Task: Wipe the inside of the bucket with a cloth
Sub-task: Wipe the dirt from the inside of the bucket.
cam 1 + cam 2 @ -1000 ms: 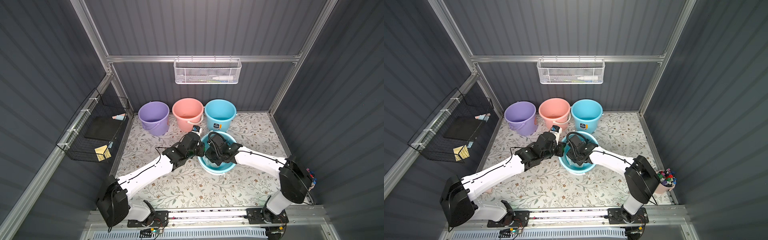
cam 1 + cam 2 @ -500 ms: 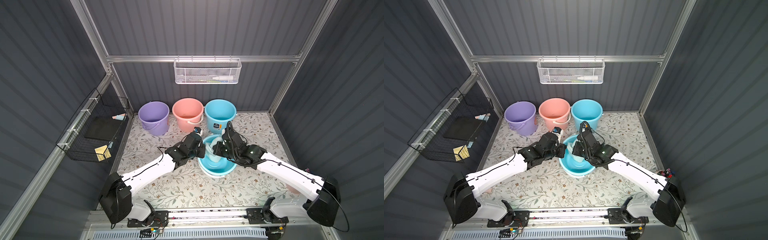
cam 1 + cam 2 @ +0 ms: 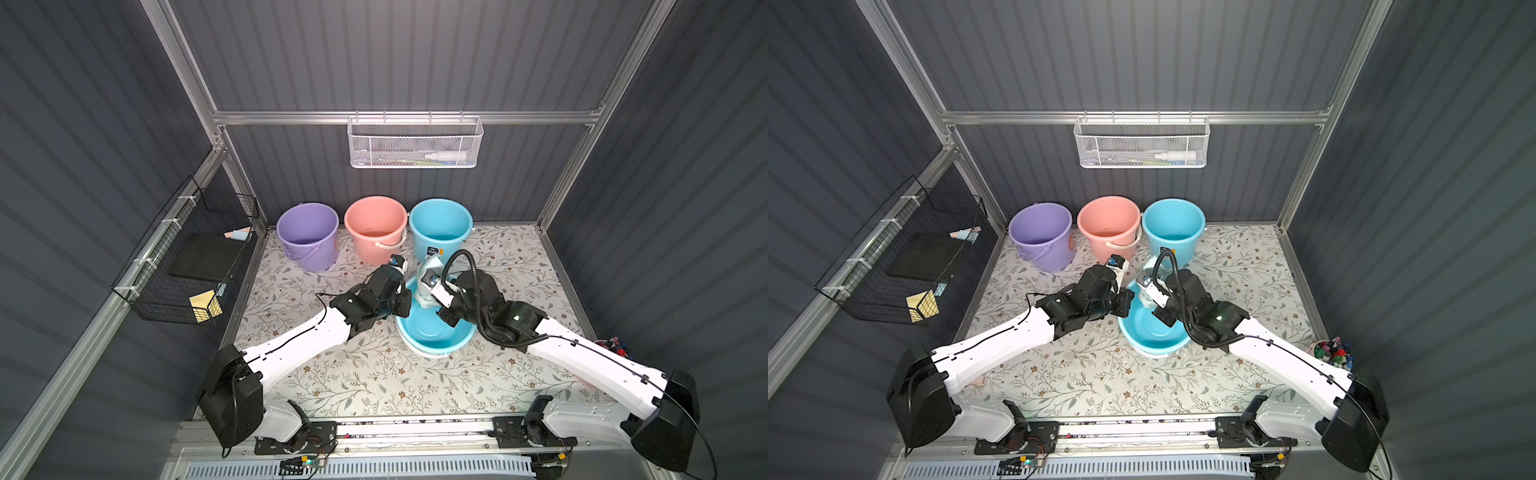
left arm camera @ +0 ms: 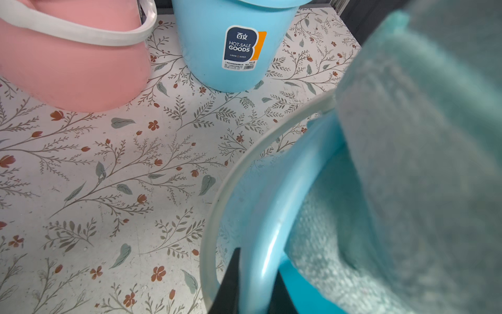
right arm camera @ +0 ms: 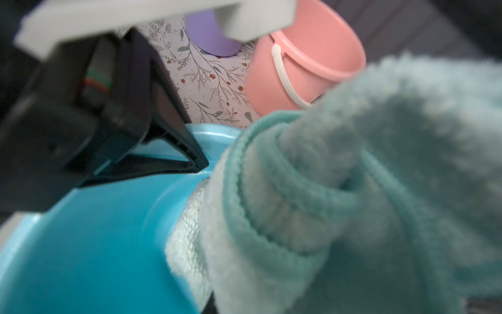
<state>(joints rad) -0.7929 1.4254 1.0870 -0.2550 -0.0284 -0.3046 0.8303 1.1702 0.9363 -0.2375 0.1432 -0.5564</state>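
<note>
Three upright neighbours crowd behind the tilted bucket (image 3: 432, 332): purple bucket (image 3: 307, 237), pink bucket (image 3: 376, 228), blue bucket (image 3: 440, 228). Left hand (image 3: 406, 296) clamps the tilted bucket's rim; right hand (image 3: 426, 286) grips the cloth (image 3: 431, 264).

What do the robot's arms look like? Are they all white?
Not all white. The left arm and right arm have long white shells with chunky black joints and thin black cables along them. A thick ribbed black hose loops by the right wrist, near a tiny green light. The left gripper has black wedge-shaped fingers.
</note>
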